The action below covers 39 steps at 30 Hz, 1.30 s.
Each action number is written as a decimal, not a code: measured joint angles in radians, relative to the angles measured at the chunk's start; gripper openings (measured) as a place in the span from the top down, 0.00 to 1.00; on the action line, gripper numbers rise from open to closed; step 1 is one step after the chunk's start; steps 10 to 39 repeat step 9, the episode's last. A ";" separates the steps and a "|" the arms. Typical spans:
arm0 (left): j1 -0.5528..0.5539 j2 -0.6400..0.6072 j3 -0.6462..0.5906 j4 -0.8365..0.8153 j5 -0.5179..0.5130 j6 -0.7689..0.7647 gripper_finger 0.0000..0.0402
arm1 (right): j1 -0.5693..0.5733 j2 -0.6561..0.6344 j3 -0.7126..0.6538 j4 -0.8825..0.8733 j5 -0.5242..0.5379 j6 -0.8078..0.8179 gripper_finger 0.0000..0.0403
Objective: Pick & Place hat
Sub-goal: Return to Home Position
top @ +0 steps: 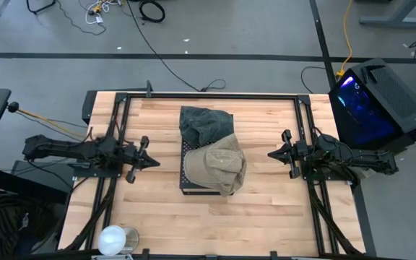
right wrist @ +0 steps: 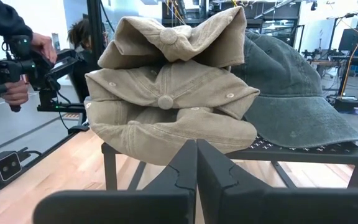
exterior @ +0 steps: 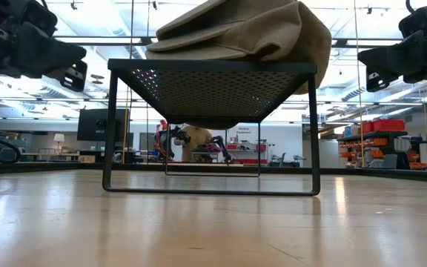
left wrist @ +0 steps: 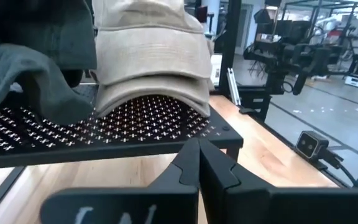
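At least three tan caps (right wrist: 166, 106), uncounted gray caps (right wrist: 291, 93), one shelf (exterior: 213, 85), left claw (left wrist: 197, 152), right claw (right wrist: 196, 150).

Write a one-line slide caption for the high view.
Brown caps and gray caps rest on the black shelf; left gripper and right gripper, shut, flank it.

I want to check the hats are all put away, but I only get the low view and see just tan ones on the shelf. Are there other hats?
Observer: Yes. The high view shows a gray hat on the shelf too, behind the tan hats from your side; whether it is one or two, I cannot tell.
Operator: Is a hand holding anything?
Observer: No. The wrist views show the left hand and the right hand shut, with nothing between the fingers.
Operator: How many tan ones?
Observer: At least three; the right wrist view shows them stacked on one another.
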 joint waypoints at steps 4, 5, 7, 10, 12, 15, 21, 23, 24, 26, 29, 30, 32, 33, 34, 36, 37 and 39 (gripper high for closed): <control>-0.007 -0.071 0.000 -0.072 0.000 0.000 1.00 | 0.000 0.000 0.000 0.000 0.000 0.000 0.98; -0.009 -0.088 0.000 -0.084 0.000 0.000 1.00 | 0.000 0.000 0.000 0.000 0.000 0.000 0.98; -0.009 -0.124 0.000 -0.117 0.000 0.000 1.00 | 0.000 0.000 0.000 0.000 0.000 0.000 0.98; -0.009 -0.154 0.000 -0.137 0.000 -0.001 1.00 | 0.000 0.000 0.000 0.000 0.000 0.000 0.98; -0.009 -0.154 0.000 -0.137 0.000 -0.001 1.00 | 0.000 0.000 0.000 0.000 0.000 0.000 0.98; -0.009 -0.154 0.000 -0.137 0.000 -0.001 1.00 | 0.000 0.000 0.000 0.000 0.000 0.000 0.98; -0.009 -0.154 0.000 -0.137 0.000 -0.001 1.00 | 0.000 0.000 0.000 0.000 0.000 0.000 0.98; -0.009 -0.154 0.000 -0.137 0.000 -0.001 1.00 | 0.000 0.000 0.000 0.000 0.000 0.000 0.98; -0.009 -0.154 0.000 -0.137 0.000 -0.001 1.00 | 0.000 0.000 0.000 0.000 0.000 0.000 0.98; -0.009 -0.154 0.000 -0.137 0.000 -0.001 1.00 | 0.000 0.000 0.000 0.000 0.000 0.000 0.98; -0.009 -0.154 0.000 -0.137 0.000 -0.001 1.00 | 0.000 0.000 0.000 0.000 0.000 0.000 0.98; -0.009 -0.154 0.000 -0.137 0.000 -0.001 1.00 | 0.000 0.000 0.000 0.000 0.000 0.000 0.98; -0.009 -0.154 0.000 -0.137 0.000 -0.001 1.00 | 0.000 0.000 0.000 0.000 0.000 0.000 0.98; -0.009 -0.154 0.000 -0.137 0.000 -0.001 1.00 | 0.000 0.000 0.000 0.000 0.000 0.000 0.98; -0.009 -0.154 0.000 -0.137 0.000 -0.001 1.00 | 0.000 0.000 0.000 0.000 0.000 0.000 0.98; -0.009 -0.154 0.000 -0.137 0.000 -0.001 1.00 | 0.000 0.000 0.000 0.000 0.000 0.000 0.98; -0.009 -0.154 0.000 -0.137 0.000 -0.001 1.00 | 0.000 0.000 0.000 0.000 0.000 0.000 0.98; -0.009 -0.154 0.000 -0.137 0.000 -0.001 1.00 | 0.000 0.000 0.000 0.000 0.000 0.000 0.98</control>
